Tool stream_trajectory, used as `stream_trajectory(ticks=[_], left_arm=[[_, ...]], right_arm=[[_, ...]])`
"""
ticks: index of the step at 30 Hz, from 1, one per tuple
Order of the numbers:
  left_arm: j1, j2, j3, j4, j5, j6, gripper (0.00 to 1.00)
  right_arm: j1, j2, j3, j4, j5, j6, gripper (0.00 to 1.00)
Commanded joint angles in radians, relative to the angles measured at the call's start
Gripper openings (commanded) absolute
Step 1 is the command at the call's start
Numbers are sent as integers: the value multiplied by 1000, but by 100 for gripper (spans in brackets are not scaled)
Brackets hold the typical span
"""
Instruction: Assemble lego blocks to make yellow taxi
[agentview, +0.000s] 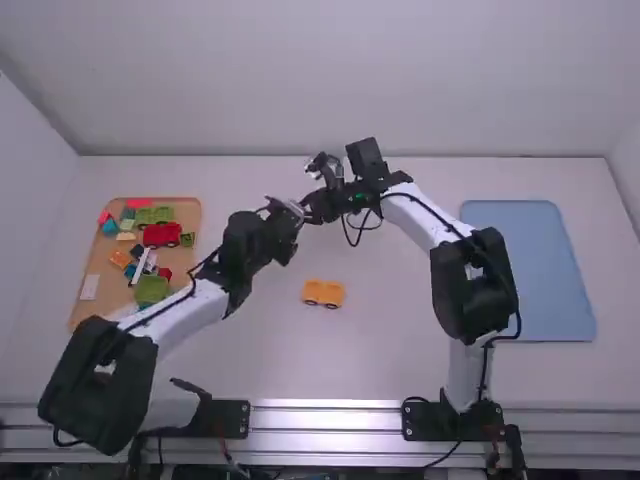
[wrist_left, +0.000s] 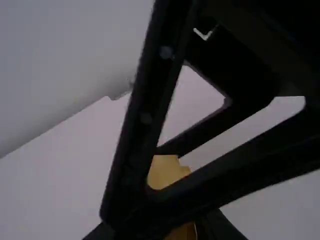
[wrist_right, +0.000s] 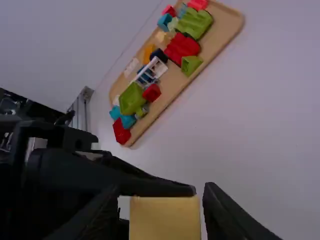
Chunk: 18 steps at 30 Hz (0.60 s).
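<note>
Taxi (agentview: 323, 293) stands nearer our bases than our right pincer (agentview: 312, 209), which is closing on a yellow block (wrist_right: 165, 220); our left pincer (agentview: 293, 211) grips it. Leftward, a wooden tray (agentview: 98, 267) holds red and green blocks (agentview: 153, 290); rightward lies a blue tray (agentview: 530, 270).

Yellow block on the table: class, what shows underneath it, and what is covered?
Two dark wheels show under the near side of the yellow block. Its far underside and the table beneath are covered.

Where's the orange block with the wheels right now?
In the high view, the orange block with wheels sits on the table between the two arms, with the brown tray to its left and the blue tray right.
</note>
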Motion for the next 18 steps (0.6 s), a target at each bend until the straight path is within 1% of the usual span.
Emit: stream_trajectory(ticks=[1,7,8,9,10,11,13,15,17,18], left_arm=[[-8,8,-2,18,-54,-11,2],[-8,8,-2,40,-67,-11,2],[-8,8,-2,37,-67,-11,2],[-7,8,-2,35,-67,-11,2],[-7,8,-2,34,-67,-11,2],[-7,8,-2,34,-67,-10,2],[-8,8,-2,37,-68,-10,2],[-8,8,-2,39,-67,-11,2],[-7,8,-2,38,-67,-11,12],[-8,8,-2,37,-67,-11,19]], right_arm=[[6,12,19,-8,11,3,44],[7,12,19,-7,5,3,44],[10,12,19,-7,7,3,42],[13,12,19,-8,6,3,37],[13,12,19,-8,6,3,36],[13,13,19,-8,6,3,31],[15,12,19,-8,6,3,26],[22,12,19,-8,6,3,25],[21,12,19,-7,1,3,22],[21,12,19,-7,-3,3,20]])
